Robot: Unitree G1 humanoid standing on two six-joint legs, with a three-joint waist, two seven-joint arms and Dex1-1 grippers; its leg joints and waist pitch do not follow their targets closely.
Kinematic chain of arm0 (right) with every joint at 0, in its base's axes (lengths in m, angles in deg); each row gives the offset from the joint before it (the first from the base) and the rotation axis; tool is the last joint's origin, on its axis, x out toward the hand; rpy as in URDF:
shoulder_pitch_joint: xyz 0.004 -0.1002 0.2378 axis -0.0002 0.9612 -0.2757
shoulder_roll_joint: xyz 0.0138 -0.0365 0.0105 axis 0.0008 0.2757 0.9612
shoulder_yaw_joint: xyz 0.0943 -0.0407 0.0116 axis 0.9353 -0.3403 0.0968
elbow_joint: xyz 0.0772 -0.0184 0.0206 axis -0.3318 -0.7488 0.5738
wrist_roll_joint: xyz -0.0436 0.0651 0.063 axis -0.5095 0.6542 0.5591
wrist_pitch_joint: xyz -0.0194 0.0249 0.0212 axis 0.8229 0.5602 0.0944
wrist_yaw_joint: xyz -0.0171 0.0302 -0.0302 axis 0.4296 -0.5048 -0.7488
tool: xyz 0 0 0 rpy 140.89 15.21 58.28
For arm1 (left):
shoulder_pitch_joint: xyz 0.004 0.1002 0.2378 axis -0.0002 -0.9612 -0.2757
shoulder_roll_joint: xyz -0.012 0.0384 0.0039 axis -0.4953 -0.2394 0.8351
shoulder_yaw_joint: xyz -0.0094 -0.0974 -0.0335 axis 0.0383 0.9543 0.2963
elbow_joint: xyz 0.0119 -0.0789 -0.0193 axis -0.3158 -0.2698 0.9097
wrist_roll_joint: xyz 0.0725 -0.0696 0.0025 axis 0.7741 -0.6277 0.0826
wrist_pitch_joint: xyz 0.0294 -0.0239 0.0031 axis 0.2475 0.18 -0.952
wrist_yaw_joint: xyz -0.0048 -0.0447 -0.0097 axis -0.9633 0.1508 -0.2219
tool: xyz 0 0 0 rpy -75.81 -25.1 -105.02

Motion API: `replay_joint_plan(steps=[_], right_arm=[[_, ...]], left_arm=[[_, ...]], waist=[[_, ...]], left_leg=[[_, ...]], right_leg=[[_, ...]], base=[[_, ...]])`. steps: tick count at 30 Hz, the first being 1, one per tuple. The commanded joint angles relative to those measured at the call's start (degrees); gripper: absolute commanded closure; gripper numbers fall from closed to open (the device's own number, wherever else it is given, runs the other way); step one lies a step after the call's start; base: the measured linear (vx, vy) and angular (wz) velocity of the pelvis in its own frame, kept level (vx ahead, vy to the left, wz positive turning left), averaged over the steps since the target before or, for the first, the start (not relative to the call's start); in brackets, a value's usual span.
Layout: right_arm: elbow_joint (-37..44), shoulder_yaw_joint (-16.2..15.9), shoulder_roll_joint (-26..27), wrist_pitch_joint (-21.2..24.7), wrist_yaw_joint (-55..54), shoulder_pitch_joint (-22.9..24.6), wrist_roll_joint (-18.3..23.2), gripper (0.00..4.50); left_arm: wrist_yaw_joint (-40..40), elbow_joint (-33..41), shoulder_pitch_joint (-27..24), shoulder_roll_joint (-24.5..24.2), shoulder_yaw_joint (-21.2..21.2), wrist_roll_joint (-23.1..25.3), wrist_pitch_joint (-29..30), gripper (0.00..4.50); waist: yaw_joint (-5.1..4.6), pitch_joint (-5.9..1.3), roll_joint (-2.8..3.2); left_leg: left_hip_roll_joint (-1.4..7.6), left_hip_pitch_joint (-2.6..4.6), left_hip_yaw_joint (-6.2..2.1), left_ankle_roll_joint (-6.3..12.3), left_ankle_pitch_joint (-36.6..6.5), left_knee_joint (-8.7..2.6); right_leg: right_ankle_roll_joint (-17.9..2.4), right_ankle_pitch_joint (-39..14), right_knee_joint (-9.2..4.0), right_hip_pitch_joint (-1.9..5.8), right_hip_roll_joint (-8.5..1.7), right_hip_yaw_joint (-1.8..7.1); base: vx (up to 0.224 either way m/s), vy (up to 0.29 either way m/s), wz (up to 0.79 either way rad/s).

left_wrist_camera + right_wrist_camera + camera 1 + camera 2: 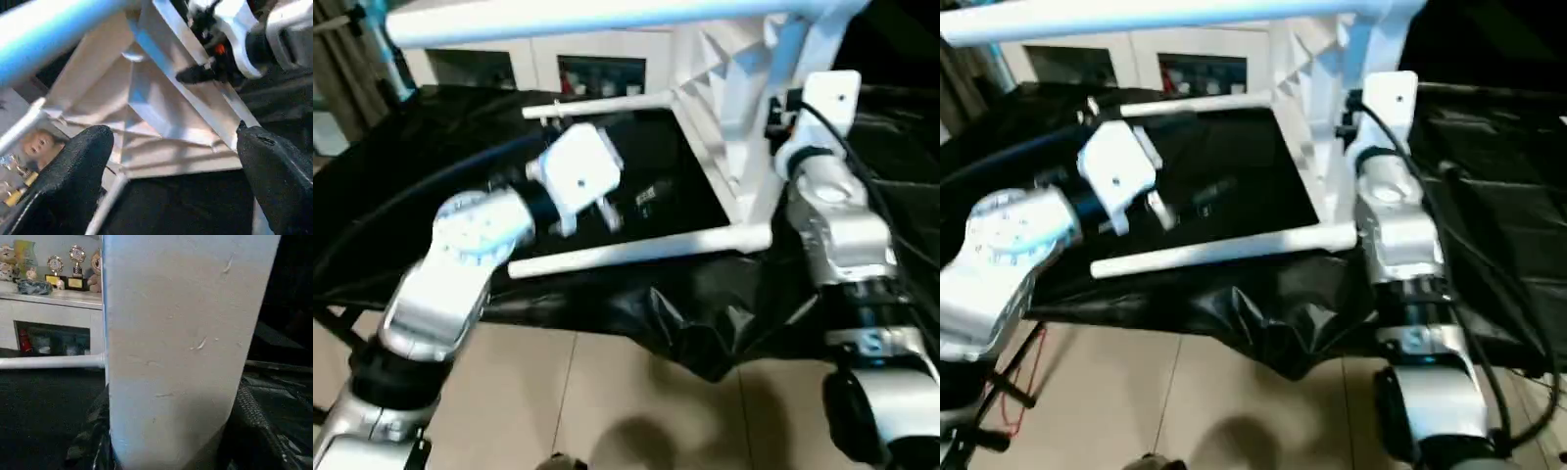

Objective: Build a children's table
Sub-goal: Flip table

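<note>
The white tabletop [736, 108] stands tilted on its edge on the black-covered work surface, ribbed underside [146, 107] facing left. Four white legs stick out of it to the left: two across the top [587, 20], one in the middle [602, 103] and one low down [636, 250]. My right gripper [200, 73] is at the tabletop's rim, with a black finger lying against it, and the white panel [171, 347] stands directly before its camera. My left gripper [171, 132] hangs open between the middle and low legs, its fingers [88, 161] wide apart and holding nothing.
A black sheet [705, 333] covers the work surface and hangs in folds over its front edge above the tiled floor [558, 392]. A white glass-door cabinet [597, 69] stands behind. Trophies and soft toys [63, 279] sit on its top.
</note>
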Motion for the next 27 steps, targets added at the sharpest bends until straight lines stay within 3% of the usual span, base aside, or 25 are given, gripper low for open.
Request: replay_joint_plan(steps=[1,3,4,7,13,15,17,20,24,27], right_arm=[[-2.65,-1.51,1.29,1.09,0.72,0.71,-0.28,2.94],[-2.81,-1.50,1.39,0.93,0.92,0.72,-0.47,2.94],[-3.09,-1.36,1.41,0.60,1.06,0.79,-0.62,2.94],[-3.84,-1.17,1.28,0.03,1.61,0.86,-0.75,2.94],[-1.72,-1.34,1.51,-0.02,4.54,1.78,-0.29,2.94],[-0.89,-1.66,1.48,-0.28,6.28,2.19,0.15,2.94],[-0.26,-1.76,1.40,-0.43,7.34,2.53,0.49,2.41],[0.50,-1.28,1.31,-1.06,7.81,2.82,0.87,2.22],[1.45,-0.65,1.52,-2.15,8.61,3.07,1.69,1.90],[2.99,0.08,1.90,-2.72,9.56,3.63,2.42,1.76]], left_arm=[[0.61,1.69,2.74,0.13,2.44,-1.38,-1.58,0.00],[1.05,2.13,3.18,0.32,2.93,-2.12,-1.90,0.00],[2.59,3.68,3.77,0.93,3.68,-4.95,-2.04,0.00],[3.76,5.22,5.35,1.45,4.61,-7.61,-1.86,0.00],[-0.58,-4.48,9.64,-1.67,5.98,0.09,-3.57,0.00],[-1.09,-6.82,10.50,-2.53,6.21,1.48,-3.99,0.00],[-1.89,-8.64,11.44,-3.16,6.44,2.52,-4.67,0.00],[-3.85,-11.72,13.47,-3.24,7.28,3.58,-5.48,0.00],[-4.46,-13.50,14.24,-3.38,7.27,4.47,-6.14,0.00],[-4.71,-15.02,14.66,-3.17,7.47,4.90,-6.83,0.00]], waist=[[0.07,-3.71,-0.16],[0.06,-3.75,-0.39],[0.01,-3.70,-0.79],[0.13,-3.64,-0.51],[-0.04,-3.47,-0.50],[-0.12,-3.56,-0.28],[-0.06,-3.83,-0.23],[0.10,-3.89,-0.25],[0.21,-3.84,-0.30],[0.29,-3.80,-0.16]], left_leg=[[2.21,2.15,-1.70,-4.08,-9.70,-3.73],[2.20,2.24,-1.61,-3.78,-9.27,-3.60],[2.20,2.22,-1.52,-3.37,-8.94,-3.54],[2.32,2.40,-1.47,-3.02,-9.19,-3.51],[2.31,2.66,-1.51,-4.16,-12.47,-3.74],[2.27,2.49,-1.65,-4.46,-11.66,-3.81],[2.32,2.41,-1.75,-4.25,-9.82,-3.69],[2.21,2.52,-1.58,-3.43,-8.55,-3.44],[2.24,2.45,-1.54,-2.52,-8.69,-3.40],[2.40,2.67,-1.58,-2.86,-9.96,-3.56]], right_leg=[[-9.15,1.15,-3.84,1.43,-2.54,1.06],[-9.51,1.95,-3.79,1.48,-2.59,1.09],[-9.78,2.43,-3.80,1.54,-2.59,1.12],[-10.54,2.08,-3.79,1.31,-2.54,1.13],[-8.88,-3.70,-4.34,1.02,-2.52,1.33],[-8.78,-2.19,-4.17,1.17,-2.48,1.26],[-9.34,1.46,-3.80,1.47,-2.58,1.18],[-10.62,5.17,-3.56,1.47,-2.49,1.17],[-11.47,4.74,-3.71,1.54,-2.63,1.20],[-11.79,2.97,-3.82,1.37,-2.64,1.19]], base=[[0.000,0.000,0.00],[0.000,0.000,0.00],[0.000,0.000,0.00],[0.000,0.000,0.00],[0.000,0.000,0.00],[0.000,0.000,0.00],[0.000,0.000,0.00],[0.000,0.000,0.00],[0.000,0.000,0.00],[0.000,0.000,0.00]])
